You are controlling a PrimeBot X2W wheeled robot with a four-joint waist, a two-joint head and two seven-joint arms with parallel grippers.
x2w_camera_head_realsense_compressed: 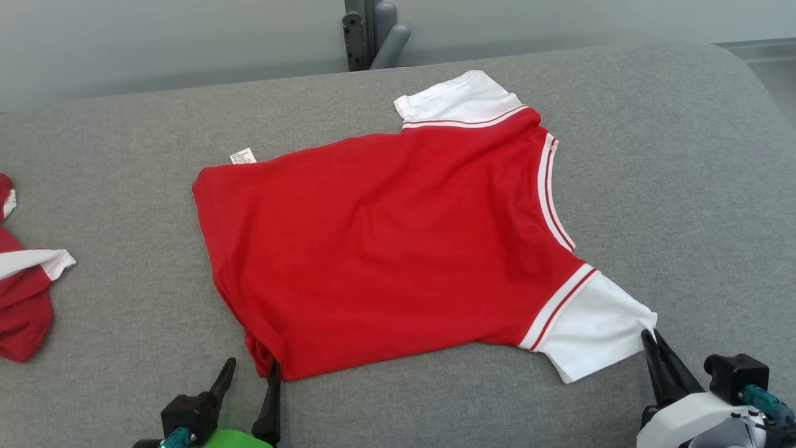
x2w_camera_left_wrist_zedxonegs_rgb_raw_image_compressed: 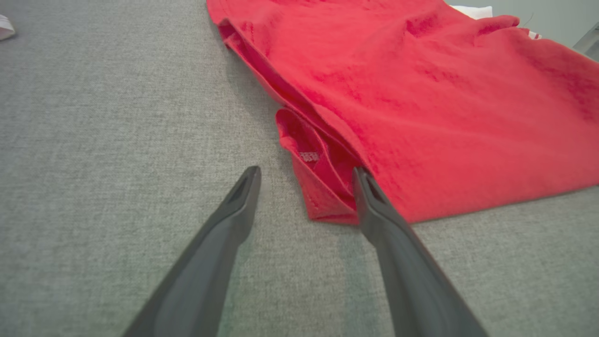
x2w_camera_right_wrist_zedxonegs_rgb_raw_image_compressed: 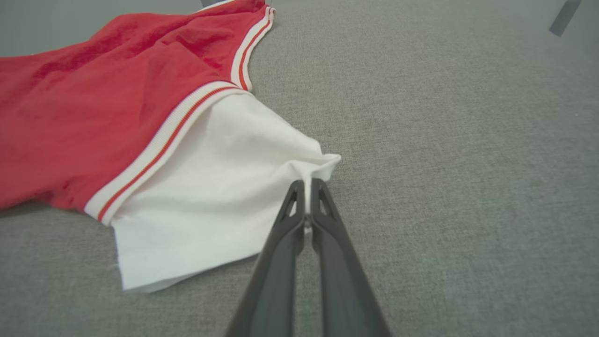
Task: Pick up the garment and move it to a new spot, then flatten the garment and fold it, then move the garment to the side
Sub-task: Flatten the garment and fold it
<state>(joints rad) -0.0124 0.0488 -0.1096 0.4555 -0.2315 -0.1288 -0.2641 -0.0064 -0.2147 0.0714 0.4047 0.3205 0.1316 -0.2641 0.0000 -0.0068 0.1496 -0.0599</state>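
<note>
**Nearest edge.** Your left pincer (x2w_camera_head_realsense_compressed: 253, 367) stands with its fingers spread wide and holds nothing. Its right finger (x2w_camera_left_wrist_zedxonegs_rgb_raw_image_compressed: 374, 206) touches the bunched near-left hem corner of the garment (x2w_camera_head_realsense_compressed: 398, 249). Your right pincer (x2w_camera_head_realsense_compressed: 650, 337) is closed tight on the tip of the near white sleeve (x2w_camera_head_realsense_compressed: 597, 330), at the garment's near-right end.

**Middle.** The red garment lies spread almost flat across the centre of the grey tabletop (x2w_camera_head_realsense_compressed: 684, 155), with its hem to the left and its striped neckline to the right. Nothing lies on the garment or between it and either pincer.

**Left edge.** A second red-and-white garment (x2w_camera_head_realsense_compressed: 22, 292) lies crumpled, well apart from the first.

**Far side.** The other white sleeve (x2w_camera_head_realsense_compressed: 460, 99) points away from you. A white label (x2w_camera_head_realsense_compressed: 242, 156) pokes out at the far-left hem corner. A grey bracket (x2w_camera_head_realsense_compressed: 373, 34) stands beyond the tabletop's far edge.

**Wrist views.** The left wrist view shows the hem corner folded over, exposing a small printed tag (x2w_camera_left_wrist_zedxonegs_rgb_raw_image_compressed: 309, 157) that the head view hides. The right wrist view shows the pinched sleeve (x2w_camera_right_wrist_zedxonegs_rgb_raw_image_compressed: 210, 196) cloth puckered at the closed fingertips (x2w_camera_right_wrist_zedxonegs_rgb_raw_image_compressed: 297, 192).
</note>
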